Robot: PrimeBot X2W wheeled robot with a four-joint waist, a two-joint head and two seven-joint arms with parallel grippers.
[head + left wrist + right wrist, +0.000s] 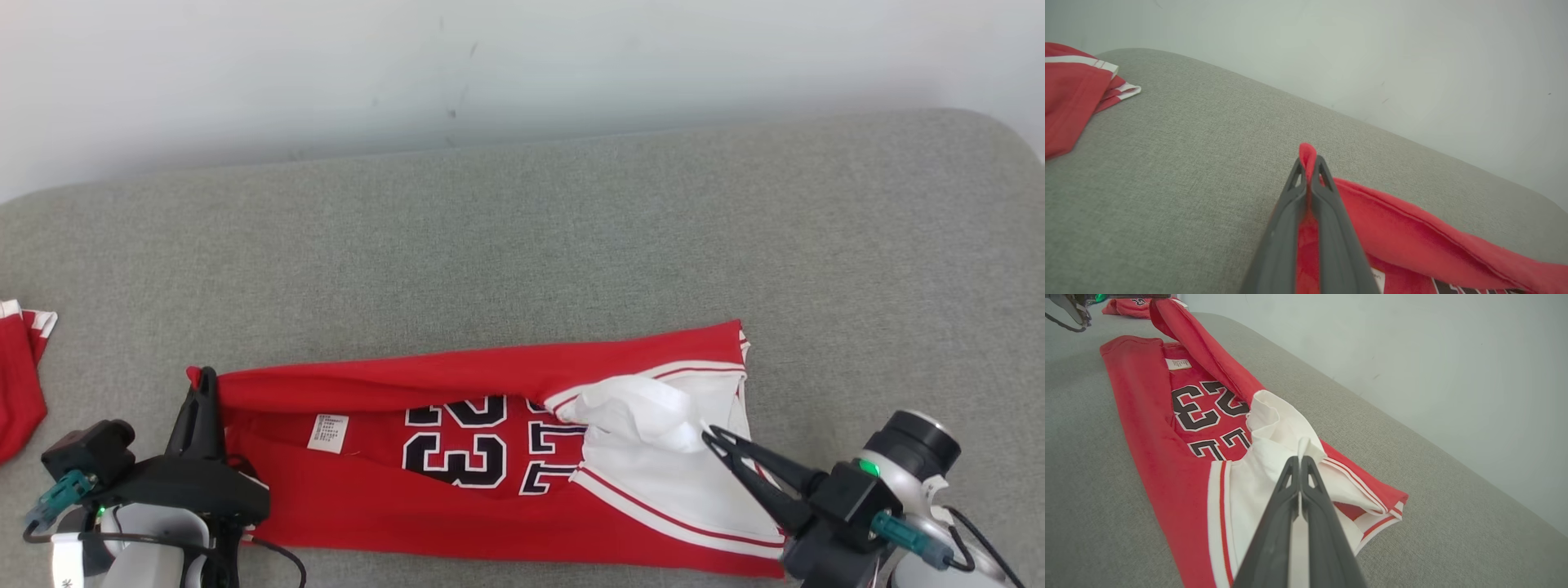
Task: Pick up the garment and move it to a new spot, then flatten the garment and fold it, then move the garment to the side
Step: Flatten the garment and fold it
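Observation:
The garment [392, 498] is a red jersey with white trim and black "23" numbers, lying lengthwise on the grey cushion. My left gripper [204, 377] is shut on its red left corner, lifting that edge; the pinched red cloth pokes out between the tips of my left gripper [1309, 161] in the left wrist view. My right gripper [709, 437] is shut on the white fabric at the garment's right end, and that white fold rises from the tips of my right gripper [1300, 459] in the right wrist view. The garment [1151, 428] is folded over, its far edge draped above the numbers.
A second red garment [20, 384] with white trim lies at the cushion's far left edge, also seen as the second red garment [1073, 94] in the left wrist view. The grey cushion [522, 245] stretches back to a pale wall [490, 65].

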